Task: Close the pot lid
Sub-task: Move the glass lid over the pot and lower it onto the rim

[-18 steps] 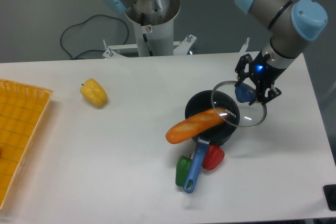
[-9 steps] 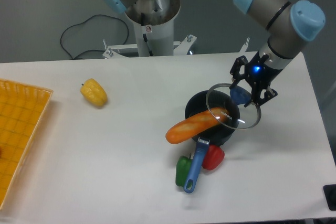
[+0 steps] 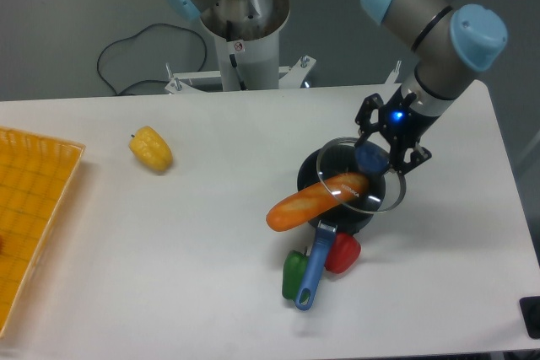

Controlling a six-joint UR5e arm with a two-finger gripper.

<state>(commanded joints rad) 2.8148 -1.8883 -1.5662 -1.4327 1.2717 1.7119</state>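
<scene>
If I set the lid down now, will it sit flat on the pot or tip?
Likely tip. The bread loaf sticks out over the pot rim, so the lid would probably rest tilted on it. Being rigid glass, it may slide off once the gripper releases.

Black blue-handled pot [image 3: 314, 176] on table, glass blue-knobbed lid [image 3: 381, 194] tilted above it

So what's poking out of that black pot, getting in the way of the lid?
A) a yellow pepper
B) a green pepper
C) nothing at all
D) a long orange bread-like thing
D: a long orange bread-like thing lies across the pot and sticks out over its rim, while the claw holds the lid by its knob above.
</scene>
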